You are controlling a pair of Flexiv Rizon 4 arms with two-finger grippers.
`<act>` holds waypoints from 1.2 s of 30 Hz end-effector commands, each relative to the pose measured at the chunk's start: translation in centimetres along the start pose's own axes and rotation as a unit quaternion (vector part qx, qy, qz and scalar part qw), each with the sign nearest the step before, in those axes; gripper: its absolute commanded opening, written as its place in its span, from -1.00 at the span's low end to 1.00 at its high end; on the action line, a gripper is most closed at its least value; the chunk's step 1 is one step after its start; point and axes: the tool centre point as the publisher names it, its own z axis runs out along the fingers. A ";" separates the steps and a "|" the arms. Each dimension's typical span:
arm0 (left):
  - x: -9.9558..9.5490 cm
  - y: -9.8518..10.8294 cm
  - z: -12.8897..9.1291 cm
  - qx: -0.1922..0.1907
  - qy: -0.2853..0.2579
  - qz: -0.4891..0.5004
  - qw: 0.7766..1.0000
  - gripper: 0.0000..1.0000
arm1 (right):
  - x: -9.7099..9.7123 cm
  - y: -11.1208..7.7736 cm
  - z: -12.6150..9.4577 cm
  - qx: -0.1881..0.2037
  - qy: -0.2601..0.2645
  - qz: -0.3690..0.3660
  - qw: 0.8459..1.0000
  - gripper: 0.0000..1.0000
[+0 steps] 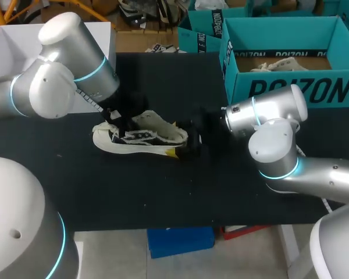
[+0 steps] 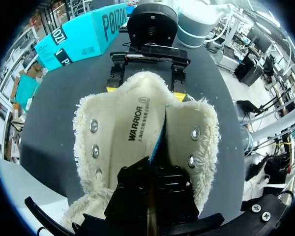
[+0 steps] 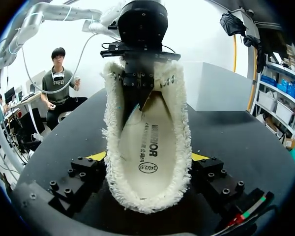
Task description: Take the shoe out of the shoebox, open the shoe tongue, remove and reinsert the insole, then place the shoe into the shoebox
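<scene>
Shoe (image 1: 141, 138) sits mid-tabletop (image 1: 163, 192), well apart from shoebox (image 1: 291, 90). Right pincer (image 3: 148, 156) clamps the fleecy heel from both sides. Left pincer (image 2: 150, 169) reaches inside the shoe, pinched tight on insole (image 3: 150, 142) front.

The cream, fleece-lined shoe (image 1: 141, 139) lies out of its box on the black table (image 1: 163, 197). Its heel is clamped between the fingers (image 3: 99, 156) of my right gripper (image 3: 147, 156), and the printed insole (image 3: 150, 142) sits inside. The teal shoebox (image 1: 291, 87) stands open, well apart.
</scene>
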 end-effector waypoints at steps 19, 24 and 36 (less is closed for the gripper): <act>0.2 0.1 -2.1 0.011 0.014 0.009 1.000 -1.00 | -0.1 -1.1 -0.4 0.001 0.000 -0.001 1.000 -1.00; 0.1 0.1 -2.5 0.015 0.012 0.010 1.000 -1.00 | -0.1 -1.1 -0.4 0.001 0.000 -0.001 1.000 -1.00; 0.1 0.4 -3.3 0.033 0.012 0.004 0.999 -1.00 | -0.1 -1.1 -0.4 0.001 0.000 -0.001 1.000 -1.00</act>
